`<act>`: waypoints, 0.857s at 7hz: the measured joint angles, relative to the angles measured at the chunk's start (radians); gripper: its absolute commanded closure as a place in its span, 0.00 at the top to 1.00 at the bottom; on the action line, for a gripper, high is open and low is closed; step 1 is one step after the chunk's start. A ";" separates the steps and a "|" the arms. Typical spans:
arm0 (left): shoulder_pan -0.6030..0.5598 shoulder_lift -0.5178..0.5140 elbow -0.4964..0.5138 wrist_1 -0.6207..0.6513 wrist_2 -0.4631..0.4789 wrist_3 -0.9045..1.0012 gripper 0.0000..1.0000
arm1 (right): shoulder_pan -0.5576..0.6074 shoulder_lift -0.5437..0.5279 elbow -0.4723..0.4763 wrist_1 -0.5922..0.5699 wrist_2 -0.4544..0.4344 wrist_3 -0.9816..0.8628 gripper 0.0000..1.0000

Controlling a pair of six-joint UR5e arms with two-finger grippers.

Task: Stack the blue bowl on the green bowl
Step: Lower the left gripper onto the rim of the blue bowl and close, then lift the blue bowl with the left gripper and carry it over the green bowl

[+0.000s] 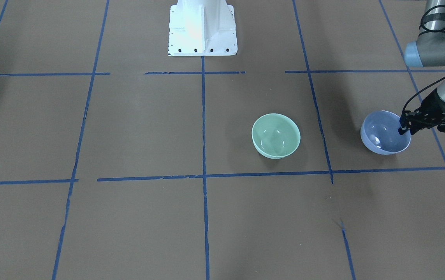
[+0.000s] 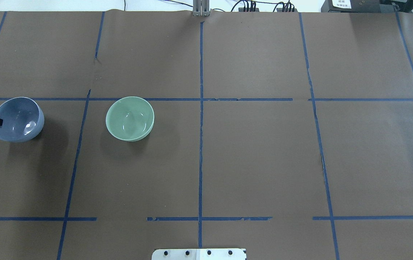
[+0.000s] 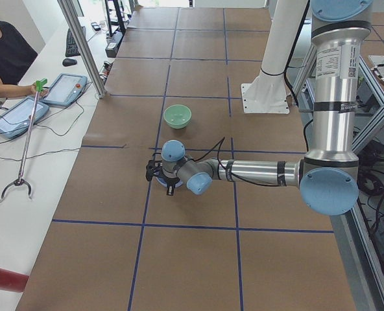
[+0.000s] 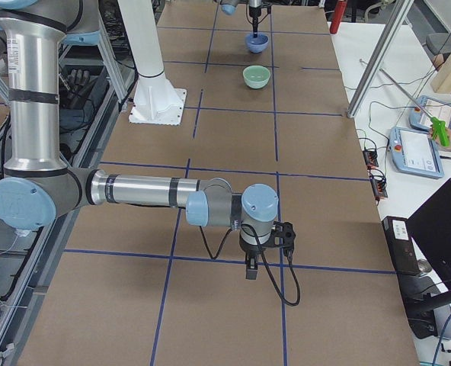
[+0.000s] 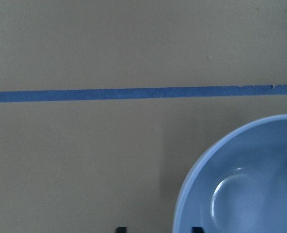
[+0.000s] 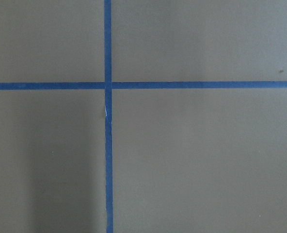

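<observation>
The blue bowl [image 1: 382, 134] stands upright on the brown table at my left end; it also shows in the overhead view [image 2: 18, 119]. The green bowl [image 1: 276, 135] stands upright beside it, toward the table's middle, apart from it [image 2: 129, 118]. My left gripper [image 1: 403, 129] is at the blue bowl's outer rim. In the left wrist view its fingertips [image 5: 197, 229] straddle the rim of the blue bowl [image 5: 250, 184], one inside and one outside, with table showing between the outer tip and the rim. My right gripper [image 4: 249, 271] hangs over bare table far from both bowls; it is open.
The robot's white base [image 1: 203, 29] stands at the table's edge on the robot's side. Blue tape lines [image 2: 201, 144] grid the brown table cover. An operator [image 3: 4, 58] with tablets sits beyond the far edge.
</observation>
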 measured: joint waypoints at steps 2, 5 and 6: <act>-0.001 0.002 -0.022 0.003 -0.011 0.001 0.00 | 0.000 0.000 0.000 0.000 0.000 0.000 1.00; -0.050 0.033 -0.204 0.130 -0.152 0.031 0.00 | 0.000 0.000 0.000 0.000 0.000 0.001 1.00; -0.083 0.032 -0.306 0.273 -0.167 0.072 0.00 | 0.000 0.000 0.000 0.000 0.000 0.001 1.00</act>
